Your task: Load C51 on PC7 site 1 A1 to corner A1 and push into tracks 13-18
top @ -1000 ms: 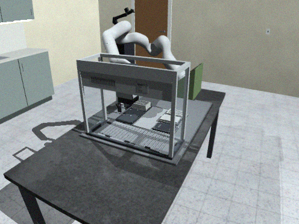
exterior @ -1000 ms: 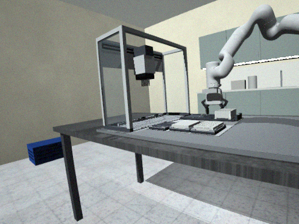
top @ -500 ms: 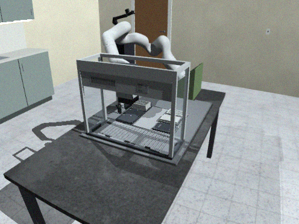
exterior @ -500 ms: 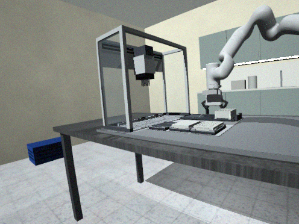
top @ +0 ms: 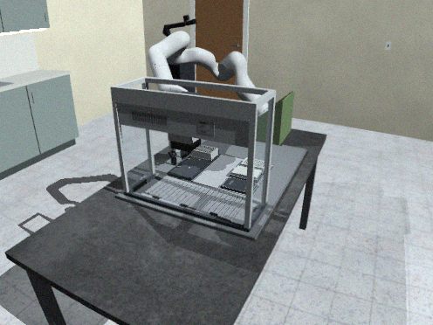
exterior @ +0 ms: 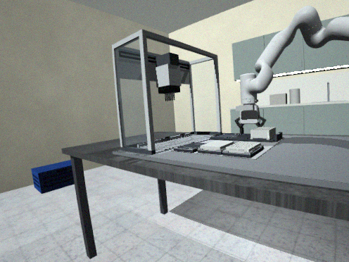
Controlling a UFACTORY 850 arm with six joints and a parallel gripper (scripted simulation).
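Note:
The dark plate carrier PC7 (top: 189, 168) lies on the apron in front of the rails, also in the exterior view (exterior: 243, 136). The white deep-well block C51 (top: 205, 152) (exterior: 262, 133) sits on the carrier's end nearest the arm. My gripper (top: 174, 157) (exterior: 250, 129) is open and empty. It hangs low, just beside the block and close to the carrier's end; I cannot tell if it touches. White plates C15 (top: 255, 163) (exterior: 243, 148) and C16 (top: 245, 172) (exterior: 215, 144) lie in their nests. The third nest (top: 235, 184) (exterior: 188, 148) looks dark and empty.
The instrument frame (top: 192, 144) stands over the ribbed loading rails (top: 196, 198). Its pipetting head (exterior: 169, 77) hangs from the top beam. A green box (top: 281, 117) stands at the table's back corner. A blue crate (exterior: 53, 175) is on the floor.

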